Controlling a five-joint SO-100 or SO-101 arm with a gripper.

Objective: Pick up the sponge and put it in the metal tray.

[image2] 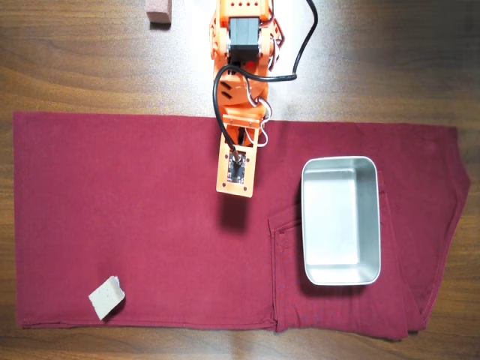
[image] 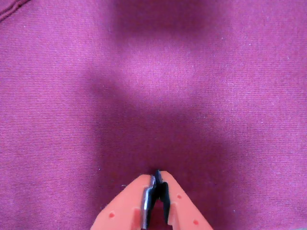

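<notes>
The sponge (image2: pixel 106 297), a small pale foam block, lies near the lower left corner of the dark red cloth (image2: pixel 135 210) in the overhead view. The metal tray (image2: pixel 303 225) sits empty on the right part of the cloth. Over the cloth's upper middle hangs the orange arm (image2: pixel 238 150), well away from both, and its camera mount hides the fingers there. In the wrist view my gripper (image: pixel 157 175) is shut with nothing in it, over bare cloth. Neither sponge nor tray shows in the wrist view.
A pinkish-brown block (image2: pixel 158 11) stands on the wooden table (image2: pixel 75 60) at the top, left of the arm's base. The cloth is a pair of trousers with seams and a pocket edge (image2: pixel 274 232) just left of the tray.
</notes>
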